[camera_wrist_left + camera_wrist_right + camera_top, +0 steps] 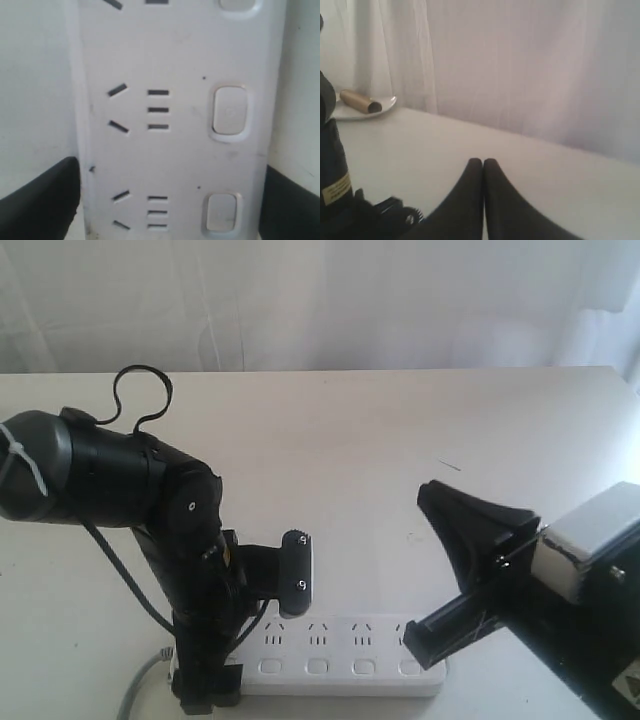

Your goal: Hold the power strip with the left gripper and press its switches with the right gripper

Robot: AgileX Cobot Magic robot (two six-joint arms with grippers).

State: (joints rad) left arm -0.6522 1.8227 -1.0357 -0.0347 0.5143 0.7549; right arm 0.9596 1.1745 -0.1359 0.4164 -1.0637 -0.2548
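Note:
The white power strip (345, 655) lies along the table's front edge, its grey cord (138, 692) leaving at the left. My left gripper (250, 645) comes down over the strip's left end. In the left wrist view its black fingers (42, 200) stand along both long sides of the power strip (175, 150), but this gripper (170, 210) is open and not holding it. Square white switches (230, 112) run in a row beside the socket slots, and several switches (364, 667) face the front edge. My right gripper (432, 495) is shut and empty, raised above the strip's right end; its tips (483, 162) touch.
A white plate (385, 106) with a brass-coloured cylinder (360, 101) sits at the table's far edge by the white curtain (520, 65). The left arm's black cable (140, 390) loops up above it.

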